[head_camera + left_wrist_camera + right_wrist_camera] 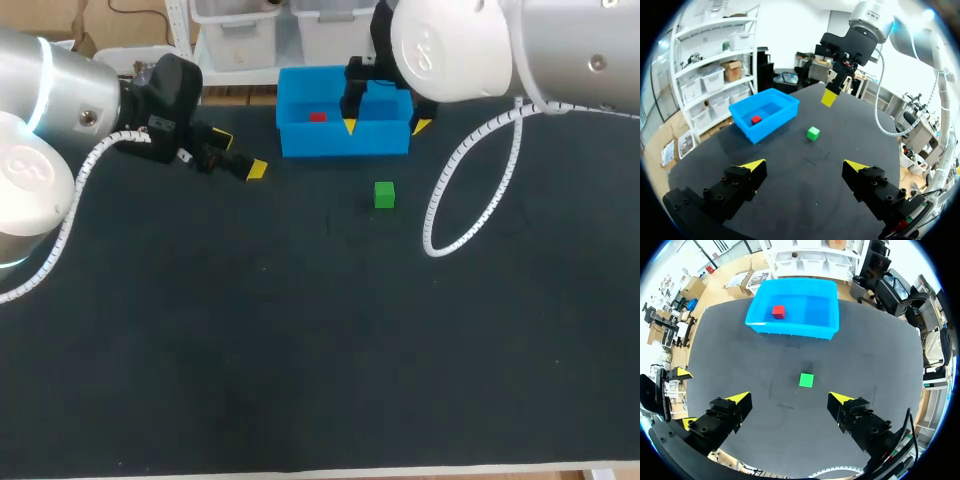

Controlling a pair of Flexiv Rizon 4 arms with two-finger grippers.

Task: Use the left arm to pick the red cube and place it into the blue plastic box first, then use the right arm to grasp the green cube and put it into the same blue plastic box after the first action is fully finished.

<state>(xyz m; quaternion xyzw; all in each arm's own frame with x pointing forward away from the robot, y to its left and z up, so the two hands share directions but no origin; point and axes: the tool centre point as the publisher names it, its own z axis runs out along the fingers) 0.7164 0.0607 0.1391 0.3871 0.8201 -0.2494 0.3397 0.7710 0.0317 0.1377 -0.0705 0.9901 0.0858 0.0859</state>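
The red cube (317, 117) (756, 119) (778, 311) lies inside the blue plastic box (300, 140) (765, 131) (792, 330) at the table's far edge. The green cube (384, 195) (813, 133) (806, 380) rests on the black table just in front of the box. My left gripper (240, 154) (805, 165) hangs open and empty to the left of the box. My right gripper (385, 127) (789, 398) is open and empty, up in the air above the table in front of the box, with the green cube below and slightly ahead of it.
The black table (300, 330) spreads wide toward the near edge. A white coiled cable (470, 190) droops from my right arm over the table to the right of the green cube. My left gripper (685, 397) shows off to the side in the right wrist view.
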